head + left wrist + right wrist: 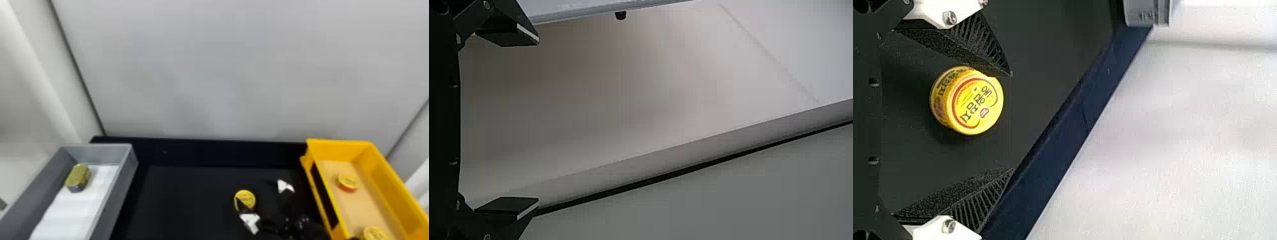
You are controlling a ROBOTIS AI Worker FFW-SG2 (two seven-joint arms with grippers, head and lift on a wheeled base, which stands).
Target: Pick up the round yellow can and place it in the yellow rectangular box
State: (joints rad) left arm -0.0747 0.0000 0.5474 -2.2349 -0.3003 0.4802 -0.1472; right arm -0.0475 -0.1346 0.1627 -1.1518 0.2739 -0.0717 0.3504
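The round yellow can (977, 104) stands on the black table (185, 198), between the fingers of my right gripper (1012, 122), which are wide apart and hold nothing. It sits off-centre, much nearer one finger, and that is my main worry: if I close from here, that finger could reach it first and shove it sideways or tip it. If I come down askew, a pointed tip could land on the lid. I'd centre before squeezing.

To the right is the yellow rectangular box (392, 178), with two similar cans (348, 181) inside. Too low a carry could clip its near wall and knock my can loose; a careless release could drop it onto one of those.

Off to the left, a grey box (125, 178) holds a gold tin (78, 177). My left gripper (538, 122) is parked by a pale surface, fingers spread, gripping nothing.
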